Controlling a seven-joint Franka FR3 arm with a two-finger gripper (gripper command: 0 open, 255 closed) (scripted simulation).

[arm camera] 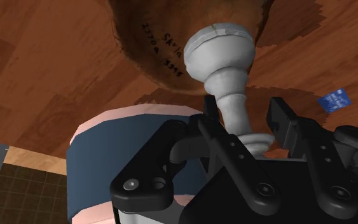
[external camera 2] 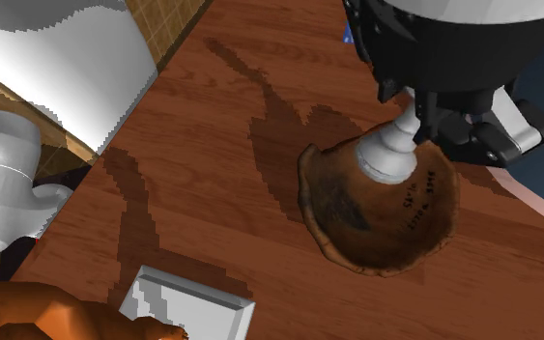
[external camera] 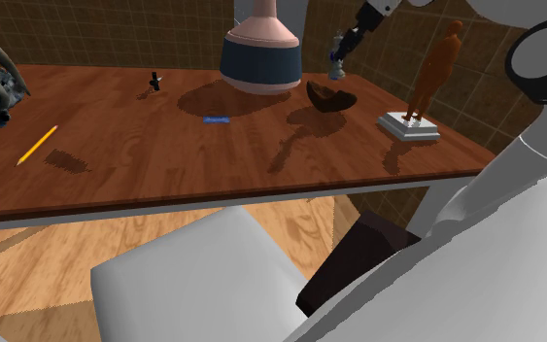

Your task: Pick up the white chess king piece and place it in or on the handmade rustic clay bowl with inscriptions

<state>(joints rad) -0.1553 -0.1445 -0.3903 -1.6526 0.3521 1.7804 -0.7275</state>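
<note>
The black gripper (arm camera: 244, 118) clasps the pale grey chess king (arm camera: 220, 51) by its upper stem, base outward, over the brown inscribed clay bowl (external camera 2: 376, 232). Whether base meets clay cannot be told. A large blue-and-pink vessel (external camera: 259, 49) crowds close behind. An orange figure (external camera: 436, 68) on a white plinth (external camera: 407, 126) stands near the table (external camera: 164, 165) edge at the shoulder view's right. Bare wood lies before the bowl.

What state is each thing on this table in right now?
Black gripper: shut on the king.
White chess king piece: held, tilted, over the bowl.
Brown clay bowl with inscriptions: resting on the wooden table, beneath the king.
Orange figurine: upright on its white base.
Yellow pencil: lying flat.
</note>
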